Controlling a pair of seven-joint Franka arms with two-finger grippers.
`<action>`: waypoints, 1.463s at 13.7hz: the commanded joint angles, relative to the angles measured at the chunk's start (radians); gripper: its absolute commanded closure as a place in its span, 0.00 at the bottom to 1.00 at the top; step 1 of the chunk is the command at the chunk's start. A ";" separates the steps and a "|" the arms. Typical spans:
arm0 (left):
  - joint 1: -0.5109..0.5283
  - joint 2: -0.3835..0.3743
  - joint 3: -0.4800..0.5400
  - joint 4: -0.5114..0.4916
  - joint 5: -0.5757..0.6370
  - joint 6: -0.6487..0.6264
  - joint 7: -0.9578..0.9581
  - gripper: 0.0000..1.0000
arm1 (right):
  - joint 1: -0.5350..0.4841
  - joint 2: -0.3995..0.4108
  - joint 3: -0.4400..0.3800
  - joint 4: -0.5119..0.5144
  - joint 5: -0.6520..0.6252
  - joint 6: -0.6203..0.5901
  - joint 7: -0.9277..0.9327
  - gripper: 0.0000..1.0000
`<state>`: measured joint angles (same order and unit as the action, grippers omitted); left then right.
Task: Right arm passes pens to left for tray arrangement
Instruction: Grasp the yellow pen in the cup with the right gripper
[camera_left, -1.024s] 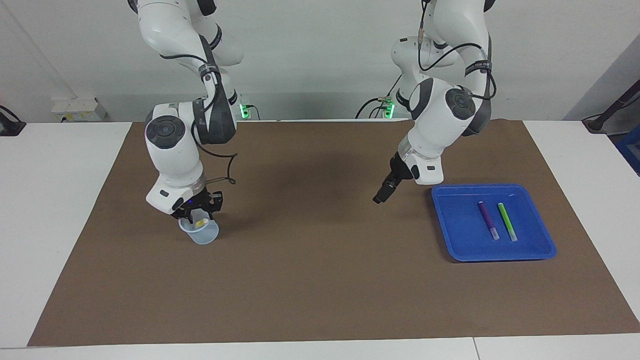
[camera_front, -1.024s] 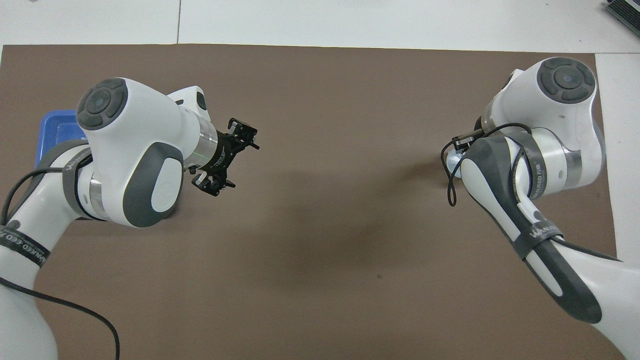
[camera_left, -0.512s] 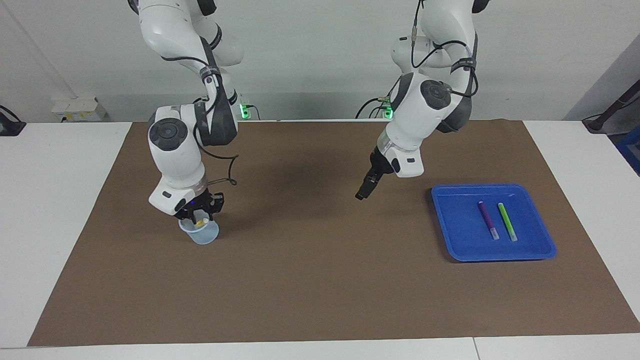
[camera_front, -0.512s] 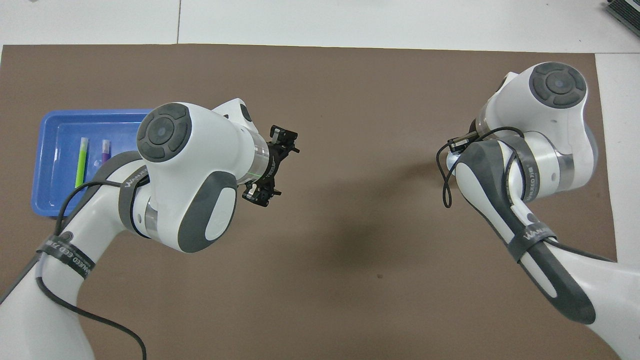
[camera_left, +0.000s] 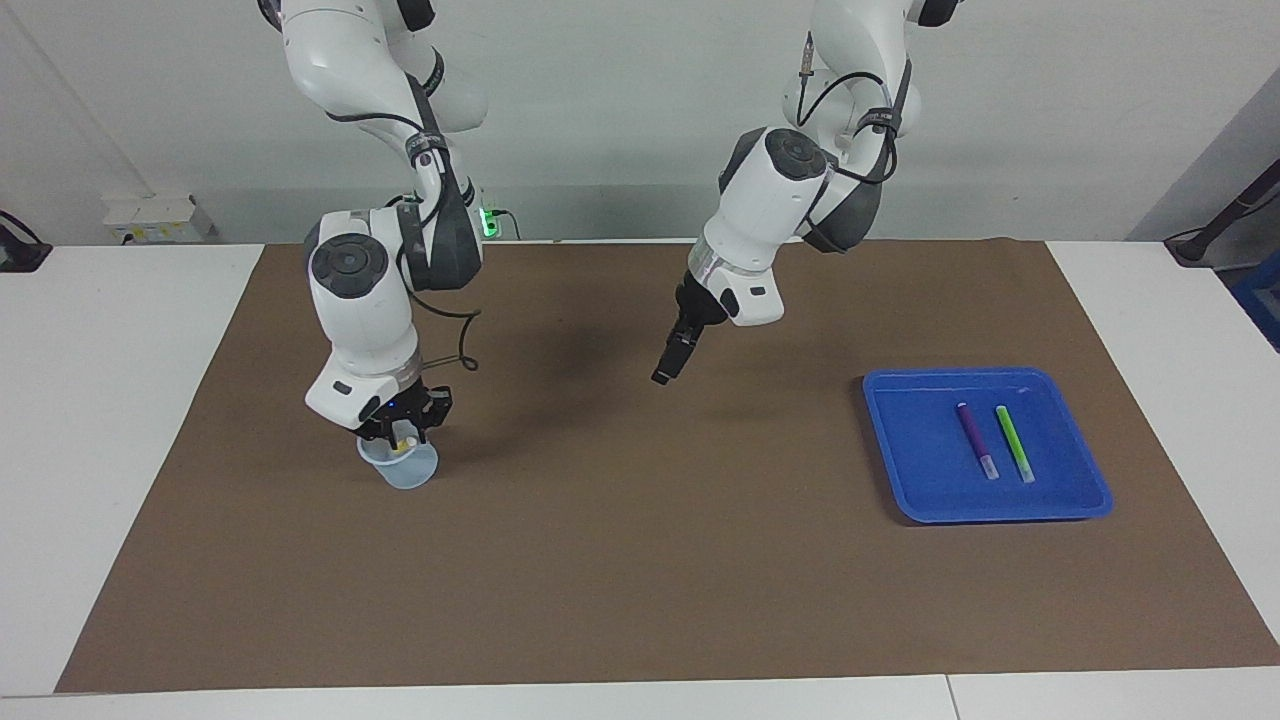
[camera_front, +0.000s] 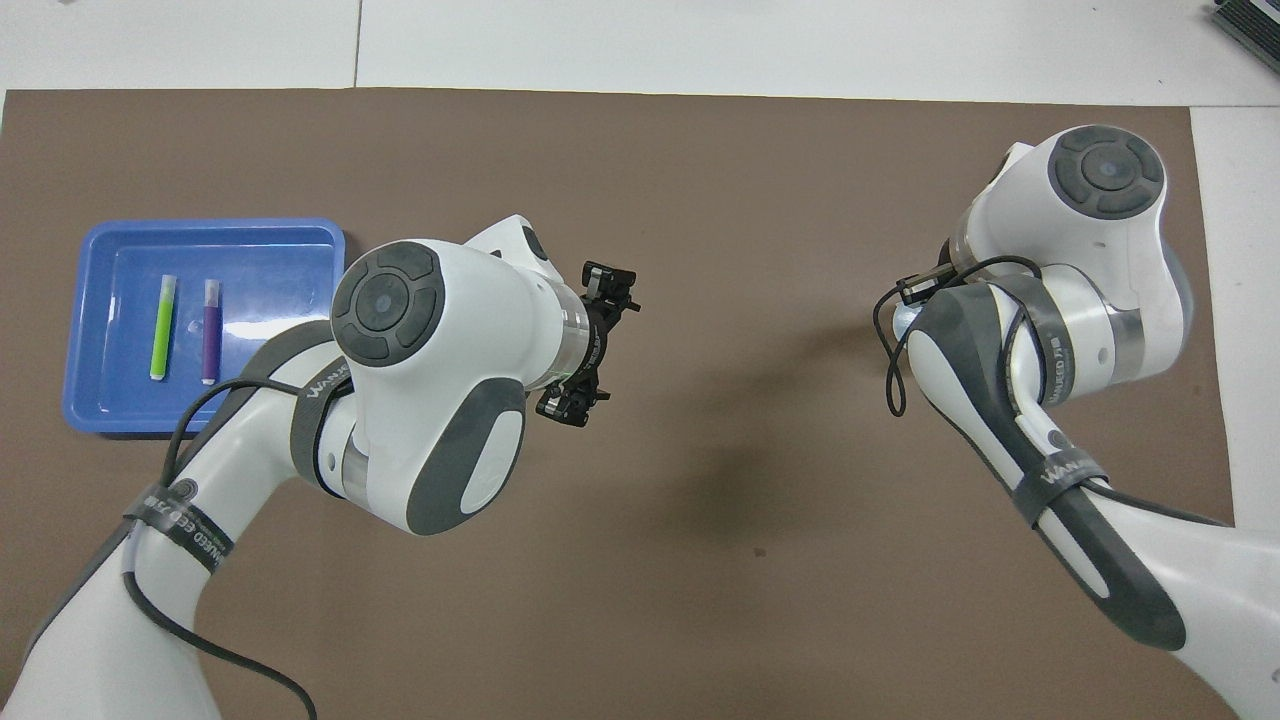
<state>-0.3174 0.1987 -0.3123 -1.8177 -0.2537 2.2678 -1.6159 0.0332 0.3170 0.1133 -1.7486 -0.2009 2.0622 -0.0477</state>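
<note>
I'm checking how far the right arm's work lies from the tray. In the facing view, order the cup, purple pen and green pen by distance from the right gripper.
1. Cup, directly under the right gripper.
2. Purple pen, in the blue tray at the left arm's end.
3. Green pen, beside it in the tray.

Purple pen (camera_front: 209, 331) beside green pen (camera_front: 163, 327) in blue tray (camera_front: 100, 420)

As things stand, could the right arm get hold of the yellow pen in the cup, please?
Probably yes. The right hand is directly over the translucent cup, its fingers around the yellow pen's top, with nothing else nearby. Whether they already grip it is unclear. The left hand hangs over the bare mat.
</note>
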 joint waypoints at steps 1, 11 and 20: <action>-0.041 -0.007 0.015 -0.005 -0.015 0.039 -0.068 0.00 | -0.007 -0.003 0.008 -0.005 -0.034 0.016 0.025 0.68; -0.089 -0.009 0.015 -0.025 -0.019 0.102 -0.128 0.00 | -0.019 -0.003 0.008 -0.002 -0.049 0.042 -0.012 0.71; -0.081 -0.010 0.015 -0.028 -0.019 0.104 -0.125 0.00 | -0.022 0.007 0.008 -0.012 -0.035 0.085 -0.009 0.69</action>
<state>-0.3914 0.1994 -0.3082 -1.8262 -0.2567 2.3549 -1.7371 0.0246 0.3205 0.1114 -1.7521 -0.2232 2.1241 -0.0496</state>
